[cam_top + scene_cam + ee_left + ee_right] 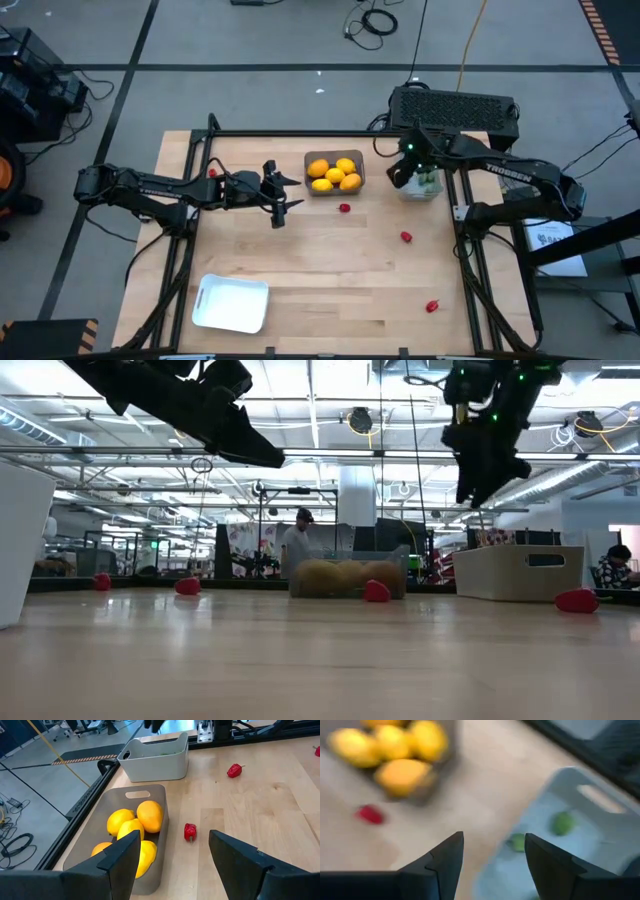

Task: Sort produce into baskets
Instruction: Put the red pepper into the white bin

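Left hand [283, 197] spread, empty, hovering above the worktop [330, 270] just left of the dark grey bin [335, 172], which holds the yellow and orange fruits [334, 175]. Right hand [400, 176] also spread, empty, up over the pale grey bin [423, 185]; at least three green pieces [563, 823] inside, blurry so probably limes. Red pieces loose on the worktop: one [345, 208] just below the dark bin, one [407, 237] mid-right, one [433, 306] near the front right, one [213, 173] beside the left arm. White tray [231, 303] front left.
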You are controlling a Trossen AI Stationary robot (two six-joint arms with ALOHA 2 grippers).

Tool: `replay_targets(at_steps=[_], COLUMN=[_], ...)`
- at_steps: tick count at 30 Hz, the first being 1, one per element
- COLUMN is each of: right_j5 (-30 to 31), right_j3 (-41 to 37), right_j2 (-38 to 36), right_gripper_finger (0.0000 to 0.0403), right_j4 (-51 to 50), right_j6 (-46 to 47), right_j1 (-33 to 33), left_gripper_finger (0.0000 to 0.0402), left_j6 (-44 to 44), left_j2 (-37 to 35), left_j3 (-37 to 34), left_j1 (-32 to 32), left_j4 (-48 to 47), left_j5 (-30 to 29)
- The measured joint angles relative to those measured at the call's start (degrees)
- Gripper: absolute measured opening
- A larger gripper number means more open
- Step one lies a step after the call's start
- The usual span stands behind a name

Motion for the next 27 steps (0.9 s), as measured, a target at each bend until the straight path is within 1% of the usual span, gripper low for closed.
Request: replay_targets(at_steps=[4, 7, 9, 14, 18, 21, 23, 27], right_j5=[-5.6, -8.38, -9.34, -9.17, -6.05, -2.71, -0.13, 4.13], right_j3=[0.03, -1.09, -1.88, -3.28, -4.84, -6.41, -7.51, -9.43], right_j2=[0.0, 0.0, 0.0, 0.0, 0.01, 0.02, 0.02, 0.02], right_gripper_finger=[0.0201, 0.0201, 0.0201, 0.0201, 0.0201, 0.0201, 0.0201, 0.0201], right_j4=[-0.4, -0.61, -0.64, -0.6, -0.58, -0.57, -0.48, 0.54], right_j6=[3.74, 7.83, 10.9, 18.36, 23.88, 28.15, 30.86, 35.6], right_j1=[5.18, 11.12, 15.64, 26.97, 34.89, 40.1, 43.39, 48.57], left_gripper_finger=[0.0244, 0.0244, 0.0244, 0.0244, 0.0244, 0.0244, 0.0244, 0.0244], left_j6=[-0.04, -0.04, -0.07, -1.55, -1.84, -4.2, -4.59, -4.31], left_j2=[0.0, 0.0, 0.02, 0.04, 0.2, 2.35, 5.33, 14.01], left_j3=[0.0, 0.0, 0.0, 0.0, 0.0, 0.0, 0.02, 0.56], left_j1=[0.0, 0.0, 0.0, 0.0, 0.0, -0.02, -0.51, -2.22], left_j4=[0.0, 0.0, 0.0, 0.02, 0.52, 4.93, 10.1, 19.89], left_j5=[0.0, 0.01, 0.02, 0.02, 1.08, 5.67, 8.66, 9.71])
